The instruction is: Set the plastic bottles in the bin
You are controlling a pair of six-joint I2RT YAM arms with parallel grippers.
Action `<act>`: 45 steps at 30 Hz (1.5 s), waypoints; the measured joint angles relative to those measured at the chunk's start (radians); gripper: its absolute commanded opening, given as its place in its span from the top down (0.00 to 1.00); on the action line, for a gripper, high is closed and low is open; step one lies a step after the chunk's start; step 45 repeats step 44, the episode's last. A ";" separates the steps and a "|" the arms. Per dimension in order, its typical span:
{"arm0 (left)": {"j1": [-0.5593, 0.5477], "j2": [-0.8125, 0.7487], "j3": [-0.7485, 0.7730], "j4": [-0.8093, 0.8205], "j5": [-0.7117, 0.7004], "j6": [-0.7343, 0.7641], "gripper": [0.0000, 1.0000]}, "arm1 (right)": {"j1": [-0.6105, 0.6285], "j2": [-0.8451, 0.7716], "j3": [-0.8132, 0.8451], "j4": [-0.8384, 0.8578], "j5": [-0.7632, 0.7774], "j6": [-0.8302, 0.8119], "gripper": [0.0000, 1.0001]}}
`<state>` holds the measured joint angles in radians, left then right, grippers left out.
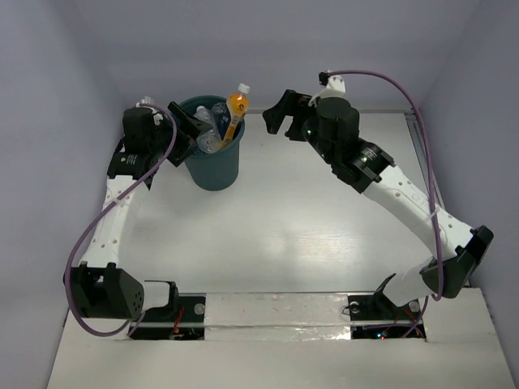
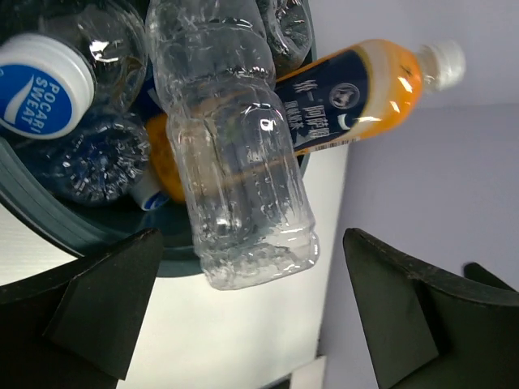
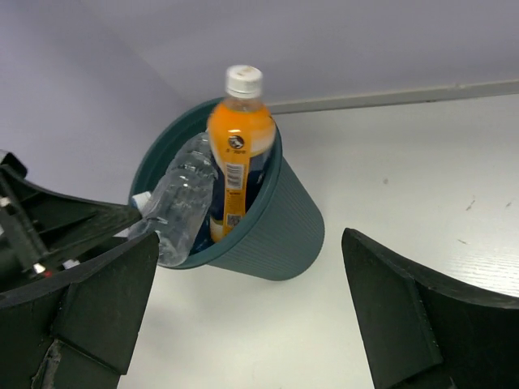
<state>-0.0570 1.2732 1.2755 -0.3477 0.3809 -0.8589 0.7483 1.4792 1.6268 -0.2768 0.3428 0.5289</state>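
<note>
While I look down from the overhead camera, one bin [image 1: 215,166] stands upright toward the far left of the table [image 1: 308,227], and every bottle I can find is in it. I count one orange bottle [image 1: 235,109], neck up and leaning against the rim on the right arm's side, with its white cap poking above the rim. Through the left wrist camera I count four clear ones. The first is a crinkly bottle [image 2: 235,138] slanted over the rim with its base hanging outside. The second wears a blue-and-white cap [image 2: 40,85], the third shows only a dimpled base [image 2: 89,158] below that cap, and the fourth sits behind at the top [image 2: 284,28]. The pile hides whether more lie beneath.

My left gripper [image 2: 250,239] sits just beside the bin, jaws spread wide, with gaps either side of the overhanging base, so it grips nothing. My right gripper [image 3: 250,243] hangs near the bin's other side, equally wide and empty.
</note>
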 measured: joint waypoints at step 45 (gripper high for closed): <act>-0.062 -0.523 0.303 -0.227 -0.214 0.215 0.01 | 0.000 -0.912 -0.358 -0.449 0.264 0.067 0.00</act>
